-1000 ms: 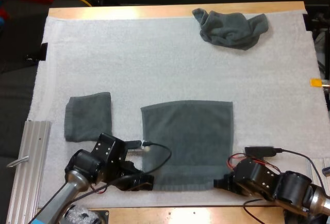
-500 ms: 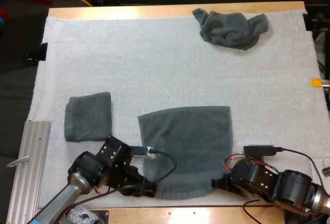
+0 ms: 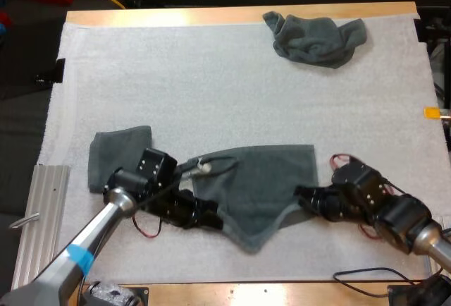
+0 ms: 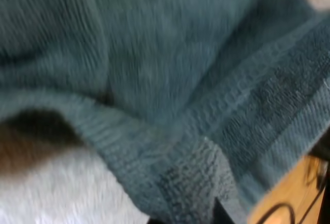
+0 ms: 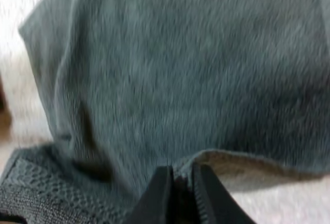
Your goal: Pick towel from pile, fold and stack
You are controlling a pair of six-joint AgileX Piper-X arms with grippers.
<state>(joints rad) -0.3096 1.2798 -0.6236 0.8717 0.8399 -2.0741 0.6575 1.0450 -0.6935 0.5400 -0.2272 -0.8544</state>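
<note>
A dark grey-green towel (image 3: 257, 179) lies in the middle of the mat, its far edge flat and its near edge raised. My left gripper (image 3: 208, 216) is shut on the near left corner, and my right gripper (image 3: 301, 197) is shut on the near right corner. Between them the near edge sags to a point. In the left wrist view the towel's ribbed hem (image 4: 268, 105) hangs close by. The right gripper (image 5: 179, 175) pinches the towel's edge (image 5: 227, 159). A folded towel (image 3: 120, 159) lies to the left, just behind my left arm. A crumpled towel (image 3: 315, 37) sits at the far right.
An aluminium rail (image 3: 39, 228) runs along the mat's near left side. The wooden table edge (image 3: 232, 293) lies just in front of the arms. Open white mat (image 3: 211, 80) stretches between the spread towel and the crumpled one.
Both grippers have lifted the towel's near corners and carried them away from the table's front edge. The near edge, flat before, now sags between them.
</note>
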